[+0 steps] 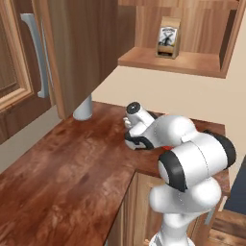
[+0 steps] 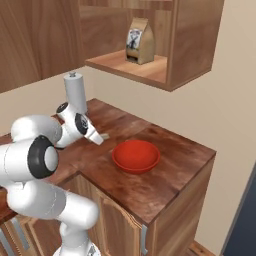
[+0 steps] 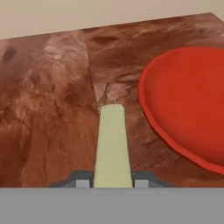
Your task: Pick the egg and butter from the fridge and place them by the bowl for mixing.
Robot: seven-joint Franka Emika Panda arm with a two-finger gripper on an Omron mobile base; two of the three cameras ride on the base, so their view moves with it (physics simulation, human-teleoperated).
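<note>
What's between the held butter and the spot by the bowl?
Nothing visible. The gripper is shut on the butter, which points at bare wooden counter just beside the red bowl.

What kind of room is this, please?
Most likely a kitchen. There is a wooden counter with cupboards under it, a red bowl on top, and a paper bag, perhaps of coffee, on a wall shelf.
</note>
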